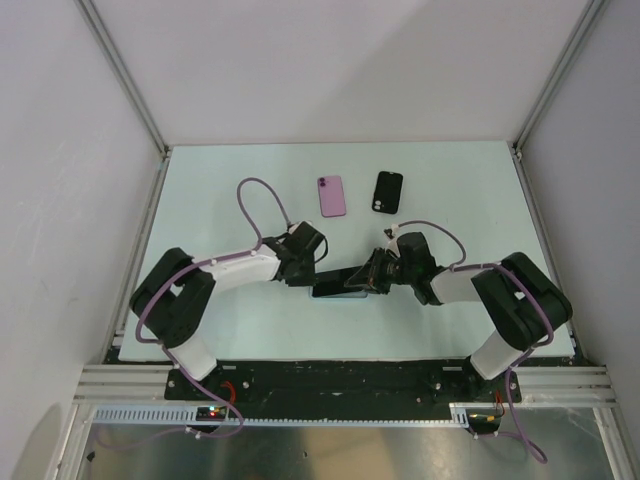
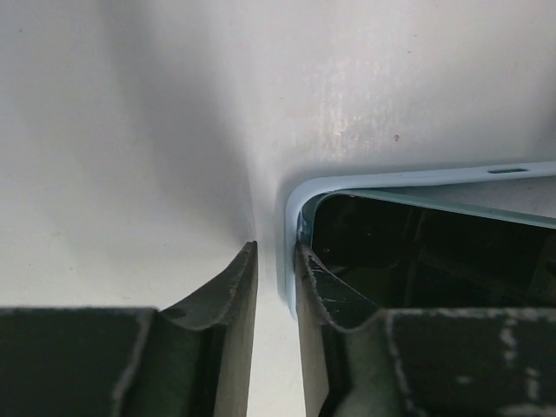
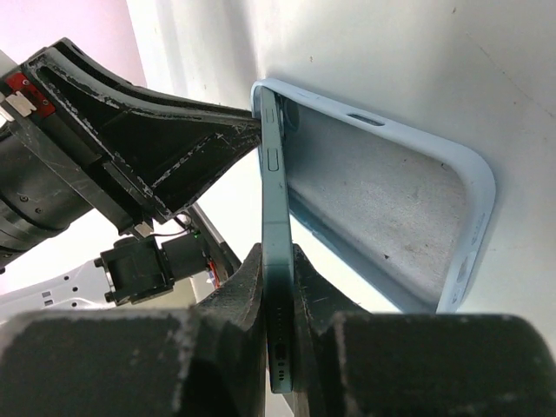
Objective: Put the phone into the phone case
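Observation:
The light blue phone case (image 3: 382, 200) lies open side up on the table between the two arms, and also shows in the top view (image 1: 347, 296). My right gripper (image 3: 276, 254) is shut on the teal phone (image 3: 276, 217), held on edge. The phone's far end sits in the case's far end and its near end is tilted up. My left gripper (image 2: 276, 248) is at that far corner of the case (image 2: 417, 177), jaws a narrow gap apart. One finger (image 2: 334, 291) rests over the phone's dark screen (image 2: 426, 252); the other is outside the case wall.
A pink phone (image 1: 332, 196) and a black phone case (image 1: 388, 191) lie side by side farther back on the pale table (image 1: 230, 170). Grey walls with metal frame posts enclose the table on three sides. Purple cables loop over both arms.

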Motion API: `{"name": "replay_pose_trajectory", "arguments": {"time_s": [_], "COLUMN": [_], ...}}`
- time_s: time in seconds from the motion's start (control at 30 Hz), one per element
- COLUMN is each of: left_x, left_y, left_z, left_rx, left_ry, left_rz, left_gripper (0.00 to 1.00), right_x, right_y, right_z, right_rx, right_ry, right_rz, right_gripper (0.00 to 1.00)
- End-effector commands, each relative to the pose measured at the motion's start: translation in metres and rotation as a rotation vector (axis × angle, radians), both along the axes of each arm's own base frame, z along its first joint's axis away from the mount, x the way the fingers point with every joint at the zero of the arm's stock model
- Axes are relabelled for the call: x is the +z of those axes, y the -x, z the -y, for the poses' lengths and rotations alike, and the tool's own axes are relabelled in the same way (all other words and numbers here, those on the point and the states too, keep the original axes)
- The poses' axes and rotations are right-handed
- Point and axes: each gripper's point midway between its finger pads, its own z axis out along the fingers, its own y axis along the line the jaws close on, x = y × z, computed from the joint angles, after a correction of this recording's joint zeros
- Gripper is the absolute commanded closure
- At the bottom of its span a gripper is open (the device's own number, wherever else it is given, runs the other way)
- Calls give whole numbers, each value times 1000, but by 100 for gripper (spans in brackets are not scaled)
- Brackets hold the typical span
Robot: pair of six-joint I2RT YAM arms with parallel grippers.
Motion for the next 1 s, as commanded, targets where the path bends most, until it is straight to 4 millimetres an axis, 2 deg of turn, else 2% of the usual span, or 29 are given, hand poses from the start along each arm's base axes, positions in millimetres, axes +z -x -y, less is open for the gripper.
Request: {"name": "replay_pose_trajectory", "arguments": {"time_s": [0.0,0.1,0.17,0.27,0.4,0.53,0.6,0.77,0.97], "left_x": [38,48,50,48,34,18,11,3,3], "left_y": [-14,-15,-15,-15,-13,-12,-12,-13,-13], "left_z": [22,17,10,-1,-9,-9,-7,-2,11], "left_rx": [-17,-1,19,47,60,60,59,51,21], "left_ry": [122,122,107,70,21,-7,-16,-20,1], "left_rz": [119,152,168,181,161,124,105,81,76], "left_gripper": [67,58,58,64,77,93,98,100,100], "right_x": [-23,-26,-28,-30,-30,-29,-30,-32,-37], "right_y": [0,-1,-2,-3,-4,-4,-3,-2,1], "right_z": [7,11,13,15,16,14,13,9,0], "right_rx": [-24,-32,-34,-36,-38,-32,-25,-16,0], "right_ry": [72,84,89,94,100,105,106,115,127], "right_rz": [-42,-49,-54,-55,-51,-48,-51,-58,-61], "right_gripper": [100,100,100,100,100,100,100,100,100]}}
